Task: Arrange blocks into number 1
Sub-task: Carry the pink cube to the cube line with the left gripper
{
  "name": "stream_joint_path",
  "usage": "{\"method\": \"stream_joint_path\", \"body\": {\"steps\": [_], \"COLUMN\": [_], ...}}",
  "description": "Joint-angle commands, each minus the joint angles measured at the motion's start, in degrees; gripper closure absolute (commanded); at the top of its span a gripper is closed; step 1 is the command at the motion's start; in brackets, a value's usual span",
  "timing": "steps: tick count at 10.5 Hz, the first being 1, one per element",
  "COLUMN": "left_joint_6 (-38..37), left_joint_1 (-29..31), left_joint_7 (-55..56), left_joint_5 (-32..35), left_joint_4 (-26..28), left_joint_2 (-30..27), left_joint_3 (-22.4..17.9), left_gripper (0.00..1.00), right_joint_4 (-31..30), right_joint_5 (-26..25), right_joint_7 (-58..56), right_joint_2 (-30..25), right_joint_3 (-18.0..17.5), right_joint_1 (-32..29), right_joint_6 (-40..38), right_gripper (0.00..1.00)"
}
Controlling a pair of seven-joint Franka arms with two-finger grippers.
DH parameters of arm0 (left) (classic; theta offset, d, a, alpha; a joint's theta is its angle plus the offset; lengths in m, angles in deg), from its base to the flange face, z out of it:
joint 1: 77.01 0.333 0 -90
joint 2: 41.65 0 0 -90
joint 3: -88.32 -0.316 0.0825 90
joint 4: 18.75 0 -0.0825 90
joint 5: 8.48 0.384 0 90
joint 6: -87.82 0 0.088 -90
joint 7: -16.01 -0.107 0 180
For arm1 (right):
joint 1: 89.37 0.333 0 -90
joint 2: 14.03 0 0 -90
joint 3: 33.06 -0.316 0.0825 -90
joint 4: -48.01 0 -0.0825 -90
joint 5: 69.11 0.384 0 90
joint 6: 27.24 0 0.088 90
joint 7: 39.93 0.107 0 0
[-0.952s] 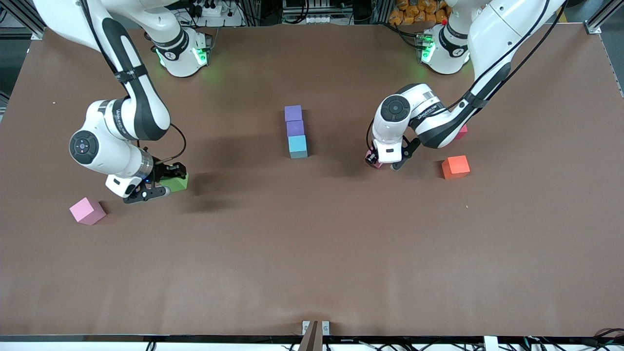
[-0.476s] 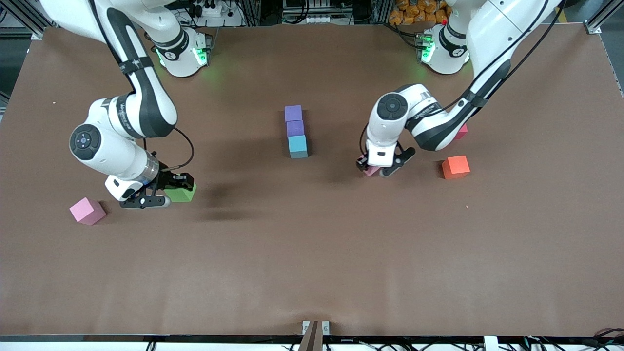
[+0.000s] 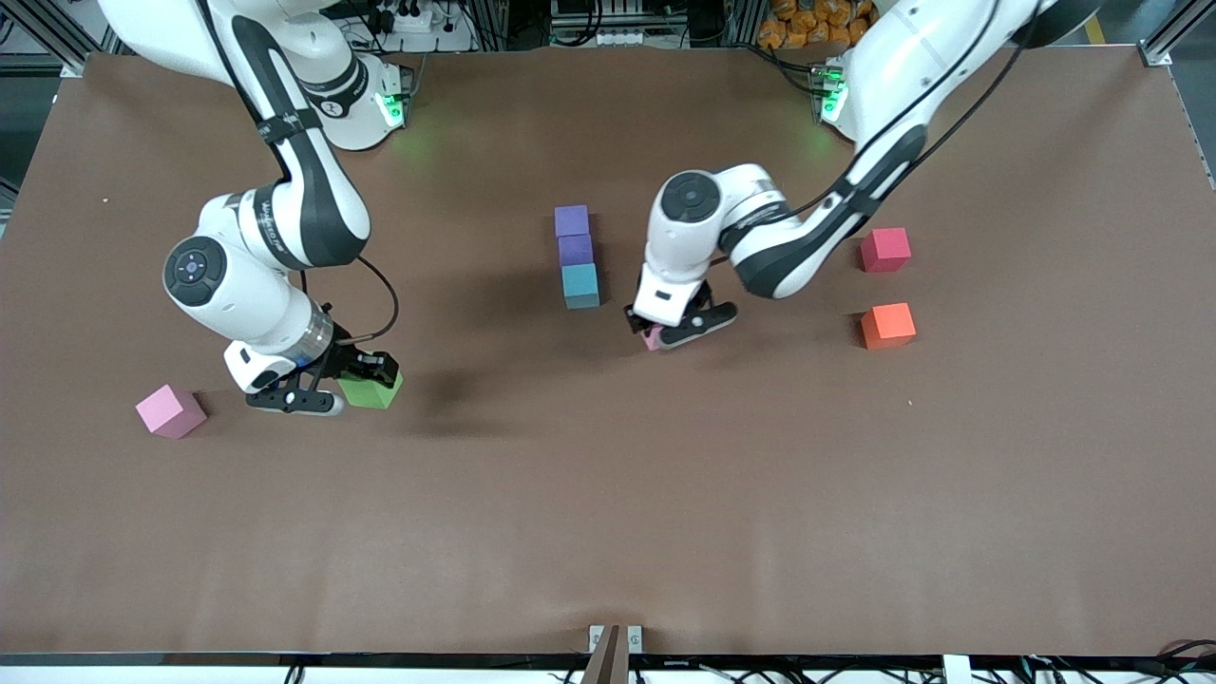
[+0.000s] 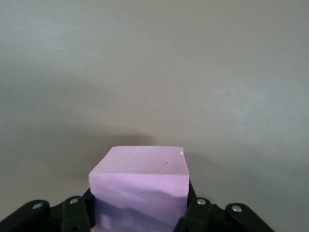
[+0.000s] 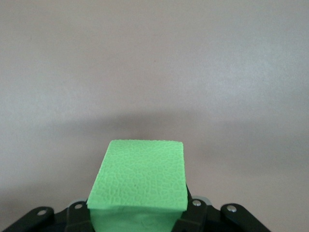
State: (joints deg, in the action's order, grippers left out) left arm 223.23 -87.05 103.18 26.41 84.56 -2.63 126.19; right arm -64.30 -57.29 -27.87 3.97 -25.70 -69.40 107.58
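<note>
Brown table [image 3: 608, 494], mid-transport. Left gripper [image 3: 665, 334] pinches a pink block [image 4: 139, 191] just beside the purple–purple–blue column [image 3: 577, 256]; right gripper [image 3: 328, 385] pinches a green block [image 5: 139, 181] over bare tabletop. Next, probably: seat each squarely against the column. Open room lies all round.

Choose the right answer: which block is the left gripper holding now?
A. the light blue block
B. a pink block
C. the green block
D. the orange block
B: the left wrist view shows a pink block clamped between the fingers of the left gripper; the green block is in the right gripper.
</note>
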Motion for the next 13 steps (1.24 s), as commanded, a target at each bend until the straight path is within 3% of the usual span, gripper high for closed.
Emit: {"method": "stream_joint_path", "body": {"steps": [1,5,8,13], "left_joint_6": [-1.6,-5.1,-5.3,-5.3], "left_joint_1": [-7.7,-13.3,-20.0,-22.0], "left_joint_7": [-5.4,-6.8,-6.8,-6.8], "left_joint_5": [0.1,-0.5,-6.9,-7.7], "left_joint_4": [-8.6,-18.0,-19.5,-19.9], "left_joint_2": [5.1,11.2,11.2,11.1], "left_joint_3": [-4.7,-6.0,-12.6,-13.4], "left_gripper": [1.0,1.0,1.0,1.0], "right_joint_4": [1.2,1.2,1.1,1.1], "right_joint_5": [0.9,1.7,5.5,5.6], "right_joint_7": [0.9,1.8,2.3,9.6], "right_joint_2": [1.6,1.6,1.6,1.5], "right_joint_3": [0.5,0.9,0.9,0.5], "right_joint_1": [0.1,-0.4,0.3,2.6], "right_joint_6": [1.1,1.3,1.3,1.5], "right_gripper": [0.51,0.51,0.51,0.51]}}
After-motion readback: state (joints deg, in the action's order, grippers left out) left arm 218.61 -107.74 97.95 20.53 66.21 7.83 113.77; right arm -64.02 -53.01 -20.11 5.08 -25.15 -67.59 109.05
